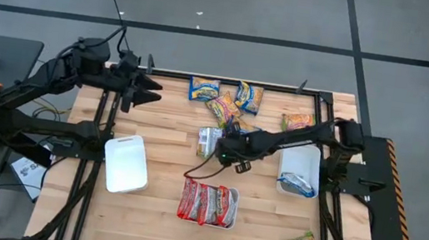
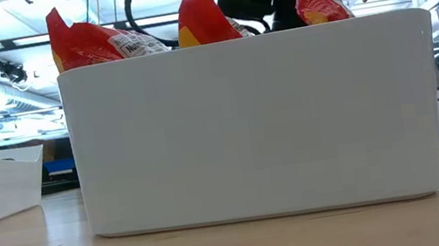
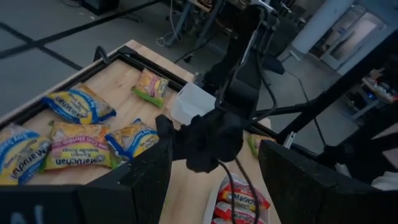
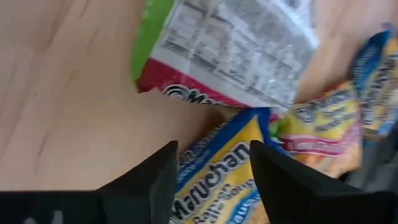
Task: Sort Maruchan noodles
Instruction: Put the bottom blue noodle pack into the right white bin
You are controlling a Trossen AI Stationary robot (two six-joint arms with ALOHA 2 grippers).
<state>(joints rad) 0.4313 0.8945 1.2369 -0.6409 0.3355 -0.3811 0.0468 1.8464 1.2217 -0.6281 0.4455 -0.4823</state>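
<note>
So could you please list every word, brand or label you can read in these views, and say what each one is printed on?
"Maruchan": blue-and-yellow packet between the right end effector fingers.
"Ma...", cut off: red band of the green-edged packet; its back panel print is too blurred.
"Maruchan": packet on the table, left wrist view.
"Maru...", partial: red packets in a tray.
Print on the red packets in the low view: too small.

Two matte black jointed arms [image 1: 59,86] with black cables, apparently one red lead.
</note>
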